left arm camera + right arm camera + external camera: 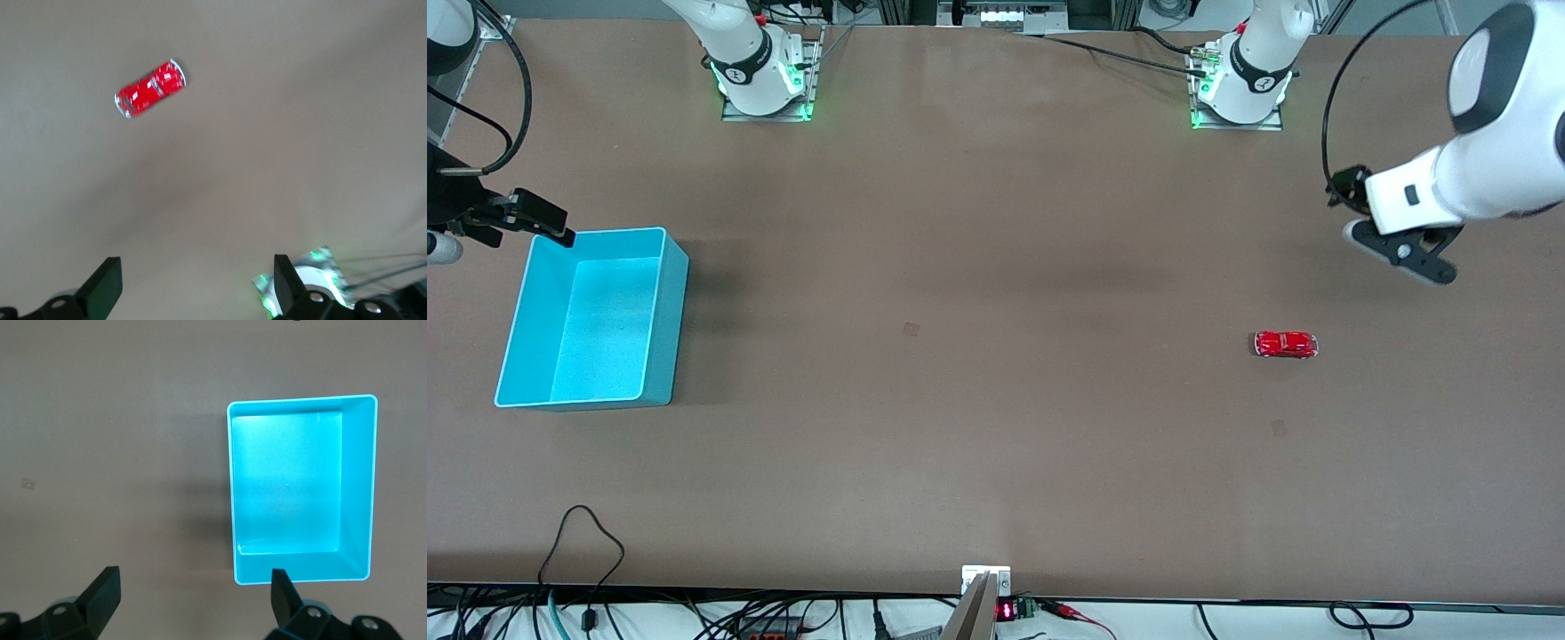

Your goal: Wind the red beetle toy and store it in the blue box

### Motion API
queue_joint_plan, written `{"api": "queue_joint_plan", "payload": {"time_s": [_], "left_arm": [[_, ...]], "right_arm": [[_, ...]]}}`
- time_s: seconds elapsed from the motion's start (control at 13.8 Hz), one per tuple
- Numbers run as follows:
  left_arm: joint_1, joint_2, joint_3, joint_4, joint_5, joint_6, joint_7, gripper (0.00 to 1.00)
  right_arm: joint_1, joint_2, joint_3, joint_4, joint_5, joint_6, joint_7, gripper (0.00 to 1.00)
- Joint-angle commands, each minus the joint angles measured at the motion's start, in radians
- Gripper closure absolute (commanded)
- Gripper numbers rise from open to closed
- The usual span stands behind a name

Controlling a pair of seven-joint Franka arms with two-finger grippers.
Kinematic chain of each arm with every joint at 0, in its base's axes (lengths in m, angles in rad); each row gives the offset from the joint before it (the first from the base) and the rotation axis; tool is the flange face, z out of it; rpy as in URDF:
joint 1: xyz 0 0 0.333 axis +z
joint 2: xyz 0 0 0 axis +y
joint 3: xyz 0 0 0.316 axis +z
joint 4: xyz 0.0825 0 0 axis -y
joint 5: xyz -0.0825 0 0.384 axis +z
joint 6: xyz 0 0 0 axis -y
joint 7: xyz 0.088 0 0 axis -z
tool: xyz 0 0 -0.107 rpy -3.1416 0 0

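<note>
The red beetle toy (1285, 344) stands alone on the brown table toward the left arm's end; the left wrist view shows the toy (150, 89) lying apart from the fingers. My left gripper (1405, 252) hangs open and empty over bare table beside the toy, and shows as two spread fingers (197, 283). The blue box (674, 329) sits empty at the right arm's end, its pale rim (300, 399) and light floor plain in the right wrist view. My right gripper (520, 227) hovers open over the table by one corner of the box, nothing between its fingers (193, 597).
Both arm bases (765, 84) (1240, 93) stand along the table's back edge, lit green; the left arm's base (313, 283) also shows past one left finger. Cables (587, 551) trail along the table's front edge. Wide bare table lies between toy and box.
</note>
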Motion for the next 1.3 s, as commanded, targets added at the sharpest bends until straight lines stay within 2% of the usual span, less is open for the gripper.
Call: {"api": "queue_joint_plan", "payload": {"time_s": [0.0,0.29,0.43,0.65,0.94,1.23], "left_arm": [[0.012,-0.003,-0.002,-0.125,0.054,0.208,0.231,0.00],[0.033,0.101,-0.002,-0.196,0.117,0.478,0.475,0.00],[0.058,0.168,-0.002,-0.208,0.117,0.620,0.663,0.00],[0.081,0.253,-0.002,-0.228,0.117,0.795,0.834,0.00],[0.081,0.314,-0.002,-0.315,0.117,0.981,0.865,0.00],[0.090,0.371,-0.002,-0.318,0.117,1.027,0.877,0.00]], "right_arm": [[0.001,-0.009,-0.001,0.004,-0.011,-0.013,-0.001,0.00],[0.002,-0.007,-0.001,0.004,-0.011,-0.013,-0.001,0.00],[0.001,-0.007,-0.001,0.004,-0.011,-0.013,-0.001,0.00],[0.001,-0.007,-0.001,0.004,-0.011,-0.012,-0.001,0.00],[0.001,-0.007,-0.001,0.004,-0.011,-0.013,-0.001,0.00],[0.001,-0.007,-0.001,0.004,-0.011,-0.013,-0.001,0.00]]}}
